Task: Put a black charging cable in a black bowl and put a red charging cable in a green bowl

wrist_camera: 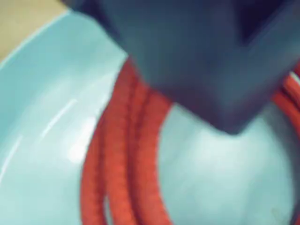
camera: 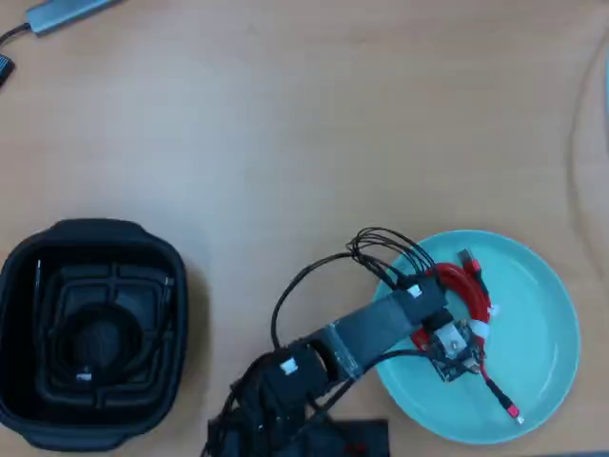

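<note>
The red charging cable [wrist_camera: 126,154] lies as a coil inside the green bowl [wrist_camera: 42,117], and one plug tail trails toward the bowl's lower edge in the overhead view [camera: 500,398]. My gripper [camera: 455,328] is down in the green bowl [camera: 542,314] right over the red coil [camera: 468,286]. In the wrist view a dark, blurred jaw [wrist_camera: 220,79] covers the top of the coil; the second jaw does not show. The black bowl [camera: 19,276] stands at the left with the black charging cable [camera: 152,328] coiled on its floor.
My arm's thin black wires [camera: 381,243] loop over the green bowl's upper left rim. The arm base [camera: 285,419] sits at the bottom middle. A grey device [camera: 67,11] lies at the top left corner. Bare wooden table [camera: 304,124] fills the top half.
</note>
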